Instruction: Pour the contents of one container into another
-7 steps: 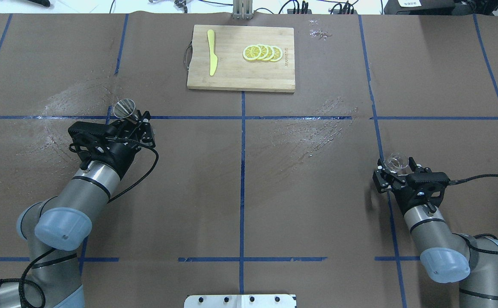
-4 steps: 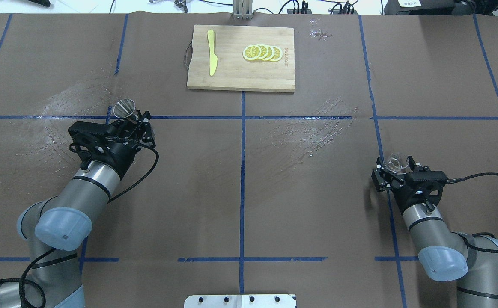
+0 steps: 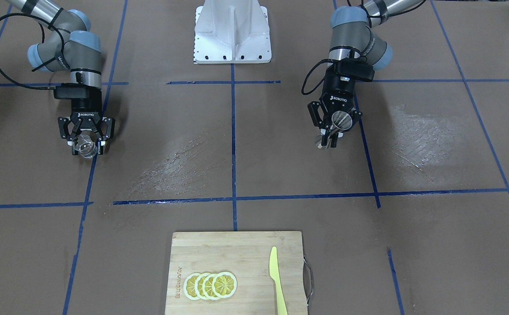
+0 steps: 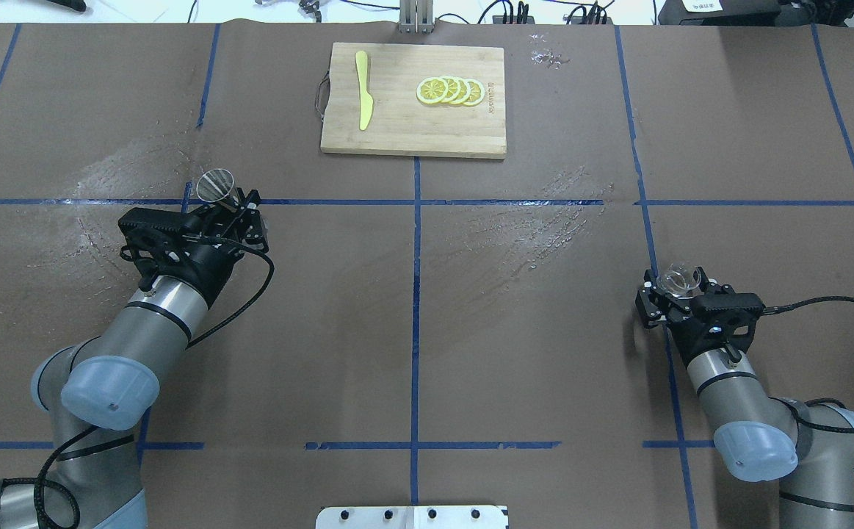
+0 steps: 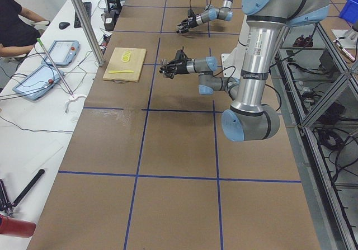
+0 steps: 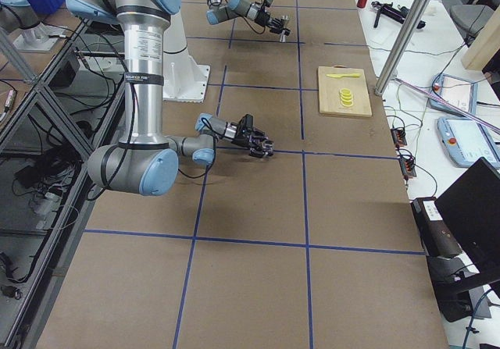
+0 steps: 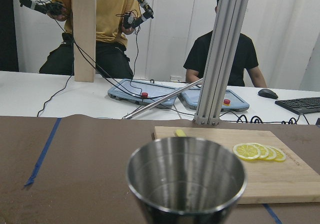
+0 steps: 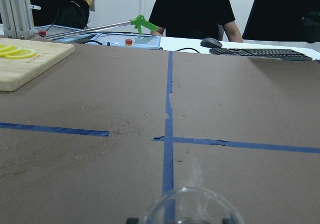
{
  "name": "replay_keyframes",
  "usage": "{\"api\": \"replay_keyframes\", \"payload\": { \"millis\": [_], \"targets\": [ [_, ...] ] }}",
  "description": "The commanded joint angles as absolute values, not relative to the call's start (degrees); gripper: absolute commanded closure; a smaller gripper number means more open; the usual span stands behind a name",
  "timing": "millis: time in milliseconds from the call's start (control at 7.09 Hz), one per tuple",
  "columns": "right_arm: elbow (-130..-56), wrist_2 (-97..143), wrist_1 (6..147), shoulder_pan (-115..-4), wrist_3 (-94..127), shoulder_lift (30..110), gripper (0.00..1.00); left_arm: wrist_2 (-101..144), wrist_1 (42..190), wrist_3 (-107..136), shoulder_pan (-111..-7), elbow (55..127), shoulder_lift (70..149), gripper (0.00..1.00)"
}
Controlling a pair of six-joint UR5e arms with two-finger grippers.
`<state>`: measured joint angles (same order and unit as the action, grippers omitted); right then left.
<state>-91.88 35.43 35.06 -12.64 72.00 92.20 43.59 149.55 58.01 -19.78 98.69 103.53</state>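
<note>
— Where is the glass cup (image 4: 676, 278)?

— Read the table (image 4: 412, 330) as a clock from over the robot's shoulders, with twelve at the far edge. The cup sits nearest, at about three o'clock, just beside a blue tape line (image 4: 644, 235). The right gripper (image 4: 677, 283) is closing on it, one finger on each side, mouth upward. I cannot tell whether its base touches the table.

— And the jigger (image 4: 214, 185)?

— A little farther out, between nine and ten o'clock. The left gripper (image 4: 239, 206) is clamped on its lower part, and the upper cone stands clear above the fingers. In the left wrist view its rim looks level and the mouth is open to the camera. The two vessels are well apart, with the middle of the table between them.

— What lies beyond them?

— A streaky shiny patch (image 4: 537, 228) lies towards two o'clock from the centre, and another (image 4: 125, 169) at ten o'clock, past the jigger. Farthest out, at twelve, a wooden cutting board (image 4: 397, 128) lies flat. On it a yellow knife (image 4: 363, 88) is on the nine o'clock side and overlapping lemon slices (image 4: 450, 90) on the three o'clock side.
</note>
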Motion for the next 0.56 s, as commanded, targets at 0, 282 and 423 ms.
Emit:
{"api": "replay_keyframes", "payload": {
  "millis": [0, 282, 423],
  "targets": [
    [-92.9, 36.4, 35.1, -13.2, 69.7, 91.8, 1.0, 43.6, 149.6, 58.1, -19.8, 99.1, 103.6, 1.0],
    [-96.2, 37.2, 35.1, -13.9, 69.6, 91.8, 1.0, 43.6, 149.6, 58.1, -19.8, 99.3, 103.6, 1.0],
    [-98.8, 38.8, 35.2, -14.7, 69.3, 91.8, 1.0, 43.6, 149.6, 58.1, -19.8, 99.5, 103.6, 1.0]
  ]
}}
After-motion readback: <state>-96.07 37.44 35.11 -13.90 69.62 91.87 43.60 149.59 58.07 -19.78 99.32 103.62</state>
